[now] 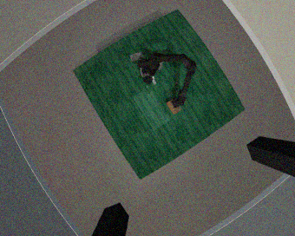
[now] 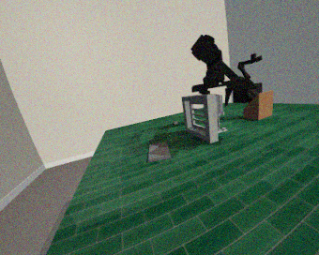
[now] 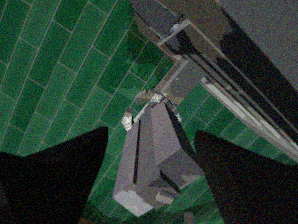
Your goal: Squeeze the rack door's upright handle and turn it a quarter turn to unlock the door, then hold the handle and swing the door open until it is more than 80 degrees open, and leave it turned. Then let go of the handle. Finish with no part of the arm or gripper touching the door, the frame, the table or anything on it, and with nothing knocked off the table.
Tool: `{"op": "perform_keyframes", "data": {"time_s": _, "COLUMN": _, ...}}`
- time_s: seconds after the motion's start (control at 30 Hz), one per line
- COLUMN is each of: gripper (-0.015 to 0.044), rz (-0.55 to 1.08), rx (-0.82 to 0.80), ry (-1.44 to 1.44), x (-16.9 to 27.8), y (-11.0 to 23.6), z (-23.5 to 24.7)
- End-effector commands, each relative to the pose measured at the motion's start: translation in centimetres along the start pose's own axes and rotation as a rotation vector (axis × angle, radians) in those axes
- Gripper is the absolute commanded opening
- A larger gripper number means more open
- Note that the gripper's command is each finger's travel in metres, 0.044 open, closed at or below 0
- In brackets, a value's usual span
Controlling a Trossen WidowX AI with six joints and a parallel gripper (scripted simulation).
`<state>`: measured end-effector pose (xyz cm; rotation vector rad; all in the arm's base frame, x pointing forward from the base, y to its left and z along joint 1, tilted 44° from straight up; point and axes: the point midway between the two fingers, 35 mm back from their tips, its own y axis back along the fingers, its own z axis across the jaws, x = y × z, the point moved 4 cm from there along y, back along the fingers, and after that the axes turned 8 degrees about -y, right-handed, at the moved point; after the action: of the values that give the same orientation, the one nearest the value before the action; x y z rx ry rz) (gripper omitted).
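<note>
The pale grey rack (image 2: 213,119) stands upright on the green table (image 2: 130,202) in the exterior view; a barred, pale-edged part (image 3: 240,107) shows at upper right in the wrist view. The door's angle is hard to tell. The grey handle (image 3: 142,155) shows as a long block between my fingers, slanted in the wrist view. My gripper (image 3: 151,135) is open, with a finger on each side of the handle and green surface showing in the gaps. In the exterior view the fingers are hidden or too dark to tell.
An orange-brown block (image 1: 173,108) (image 2: 265,105) stands by the arm's base. A flat grey plate (image 1: 135,56) (image 2: 159,152) lies on the table near the rack. The dark arm reaches over the rack's top, close to it in the exterior view.
</note>
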<state>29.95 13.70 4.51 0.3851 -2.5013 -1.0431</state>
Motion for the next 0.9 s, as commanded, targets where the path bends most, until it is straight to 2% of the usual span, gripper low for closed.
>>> {"op": "perform_keyframes", "data": {"time_s": 0.0, "gripper": 0.0290, "rz": -0.004, "rx": 0.002, "ry": -0.215, "x": -0.06, "y": 0.03, "z": -0.02}}
{"op": "perform_keyframes", "data": {"time_s": 0.87, "gripper": 0.0290, "rz": -0.005, "rx": -0.001, "ry": -1.503, "x": -0.06, "y": 0.03, "z": -0.02}}
